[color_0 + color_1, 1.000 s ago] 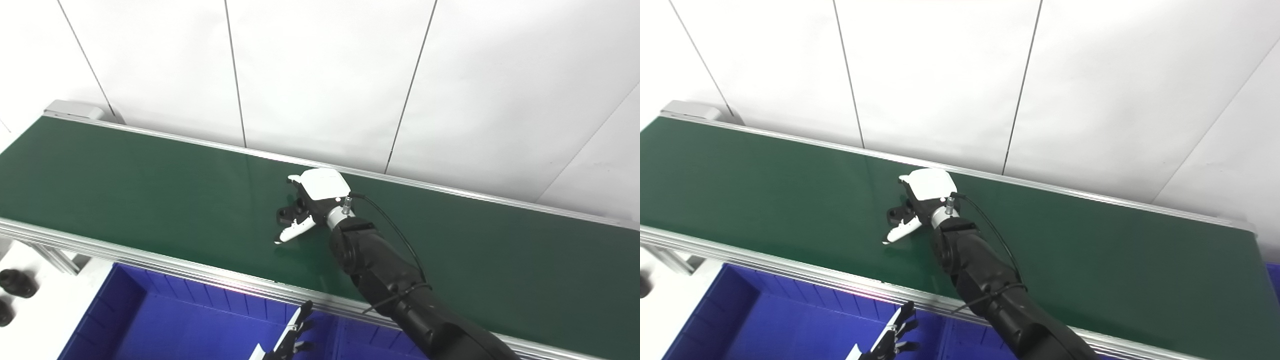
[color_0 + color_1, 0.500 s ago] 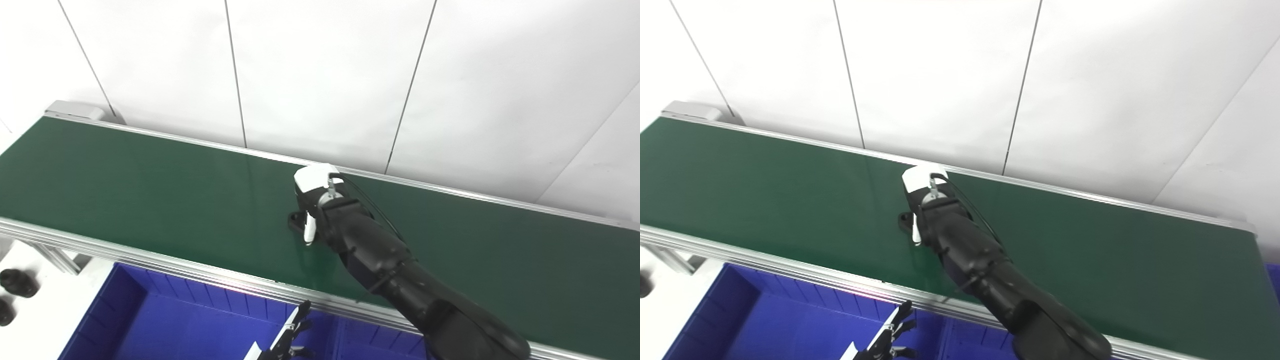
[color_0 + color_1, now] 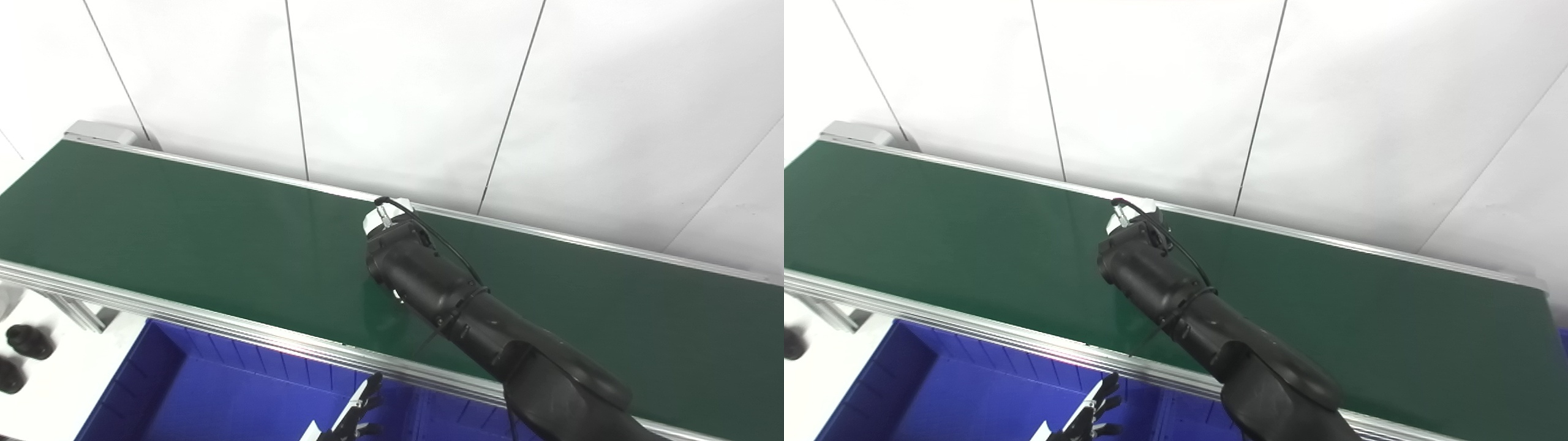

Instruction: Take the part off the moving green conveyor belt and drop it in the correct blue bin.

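Rotated since earlier, the right hand (image 3: 384,218) now hides behind its forearm over the belt (image 3: 184,233), apparently reaching the unseen part; grip unclear.

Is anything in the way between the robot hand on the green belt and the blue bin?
Only the belt's metal rail lies between; the left robot hand hovers above the blue bin. The part is hidden.

Right hand (image 3: 381,215) hidden behind forearm — left hand (image 3: 354,419) low, fingers spread.
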Available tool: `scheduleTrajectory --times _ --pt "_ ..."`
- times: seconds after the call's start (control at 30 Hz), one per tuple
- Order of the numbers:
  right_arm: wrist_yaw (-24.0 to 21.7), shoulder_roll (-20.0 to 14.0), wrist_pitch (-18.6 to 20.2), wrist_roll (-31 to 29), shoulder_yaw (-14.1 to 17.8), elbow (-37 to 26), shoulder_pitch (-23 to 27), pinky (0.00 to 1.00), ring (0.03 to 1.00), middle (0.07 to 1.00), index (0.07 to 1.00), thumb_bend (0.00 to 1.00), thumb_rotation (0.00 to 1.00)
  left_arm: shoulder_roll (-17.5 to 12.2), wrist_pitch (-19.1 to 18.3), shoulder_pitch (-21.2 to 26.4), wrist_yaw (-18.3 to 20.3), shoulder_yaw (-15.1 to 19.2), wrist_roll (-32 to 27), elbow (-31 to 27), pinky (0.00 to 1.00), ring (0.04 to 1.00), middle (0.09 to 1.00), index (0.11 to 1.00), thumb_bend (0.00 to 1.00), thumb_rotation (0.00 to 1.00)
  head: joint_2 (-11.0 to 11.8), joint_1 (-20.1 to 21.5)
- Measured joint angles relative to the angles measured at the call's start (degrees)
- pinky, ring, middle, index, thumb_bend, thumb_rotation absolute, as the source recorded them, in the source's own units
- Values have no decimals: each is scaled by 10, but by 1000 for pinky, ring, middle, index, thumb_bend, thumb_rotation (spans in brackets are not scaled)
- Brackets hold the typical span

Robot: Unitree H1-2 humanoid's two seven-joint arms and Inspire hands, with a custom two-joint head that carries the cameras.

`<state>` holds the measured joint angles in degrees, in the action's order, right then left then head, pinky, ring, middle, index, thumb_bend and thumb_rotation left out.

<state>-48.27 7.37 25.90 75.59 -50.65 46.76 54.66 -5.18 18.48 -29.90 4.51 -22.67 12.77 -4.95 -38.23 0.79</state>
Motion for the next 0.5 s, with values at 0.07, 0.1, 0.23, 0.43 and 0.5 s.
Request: scheduleTrajectory --times 0.07,0.1,0.23,0.43,0.5 --pt "-13 -9 1 1 -2 -16 -3 107 164 473 715 558 0 0 -9 -2 4 1 0 -1 812 950 1000 1000 861 851 1 1" --pt "-14 -13 1 1 2 -22 -5 108 166 473 717 558 0 0 -12 -3 6 1 0 -1 816 950 1000 1000 861 852 1 1" --pt "-17 -46 4 22 91 -162 -83 116 188 469 730 562 0 0 -18 -9 9 3 -3 -9 864 940 1000 1000 853 853 4 11" --pt "-35 -90 4 23 107 -311 -157 108 181 468 763 559 0 -2 -15 -3 14 6 -12 -7 899 963 1000 1000 842 840 6 22" --pt "-53 -95 4 29 117 -355 -164 103 182 469 767 560 0 -2 -10 0 14 7 -12 -2 897 963 1000 1000 808 838 8 25"
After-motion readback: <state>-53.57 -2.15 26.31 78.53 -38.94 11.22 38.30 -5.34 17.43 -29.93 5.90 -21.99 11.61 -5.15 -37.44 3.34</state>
